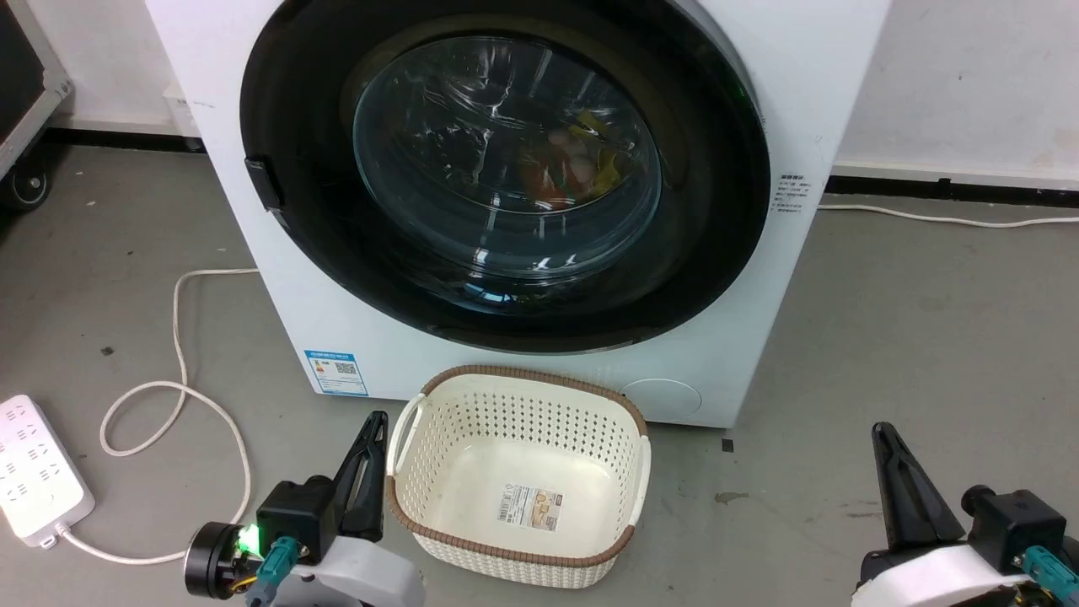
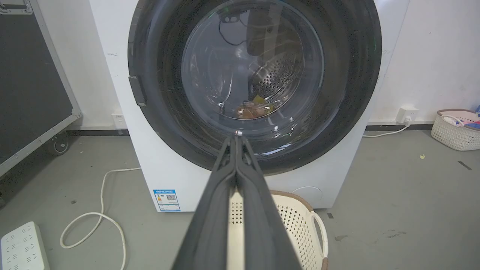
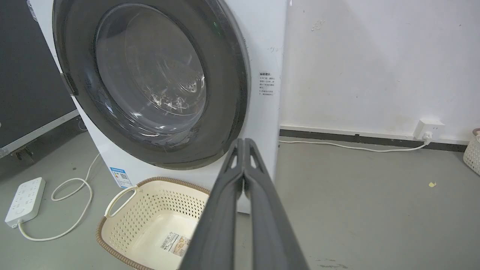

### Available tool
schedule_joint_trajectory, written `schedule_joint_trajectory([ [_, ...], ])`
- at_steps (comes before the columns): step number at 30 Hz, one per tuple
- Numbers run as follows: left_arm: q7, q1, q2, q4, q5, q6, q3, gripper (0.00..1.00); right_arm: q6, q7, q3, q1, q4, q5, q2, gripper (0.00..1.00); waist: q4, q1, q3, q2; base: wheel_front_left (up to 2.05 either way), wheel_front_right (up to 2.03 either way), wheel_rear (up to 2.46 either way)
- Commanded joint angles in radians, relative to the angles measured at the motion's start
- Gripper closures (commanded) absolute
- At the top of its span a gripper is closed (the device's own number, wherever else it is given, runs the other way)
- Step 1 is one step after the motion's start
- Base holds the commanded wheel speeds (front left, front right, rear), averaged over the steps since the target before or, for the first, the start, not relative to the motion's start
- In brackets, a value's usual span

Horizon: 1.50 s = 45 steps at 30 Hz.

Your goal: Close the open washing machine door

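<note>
With the washing machine door (image 1: 506,169) apparently already shut, the left tool (image 1: 376,419) and right tool (image 1: 881,432) rested closed and empty below it, presumably finished.

White wall (image 3: 375,56), scuffed; black skirting (image 3: 337,135); grey concrete floor (image 1: 927,337), stained; wall socket (image 3: 429,128) with white cable (image 3: 352,147); power strip (image 1: 34,472) on floor; black wheeled case (image 2: 30,86), left.
</note>
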Motion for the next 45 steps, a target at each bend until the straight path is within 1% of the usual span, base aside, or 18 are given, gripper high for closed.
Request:
schedule_joint_trajectory([
  [1, 0.005, 0.013, 0.000, -0.007, 0.006, 0.005, 0.004, 1.00, 0.000, 0.004, 0.003, -0.005, -0.009, -0.010, 0.002, 1.00, 0.000, 0.0000, 0.000, 0.0000, 0.00, 0.00, 0.00],
  [45, 0.093, 0.026, 0.001, -0.064, 0.030, 0.035, 0.044, 1.00, 0.000, 0.092, 0.032, -0.011, -0.051, -0.052, 0.004, 1.00, -0.007, 0.0000, 0.007, 0.0000, 0.00, 0.00, 0.00],
])
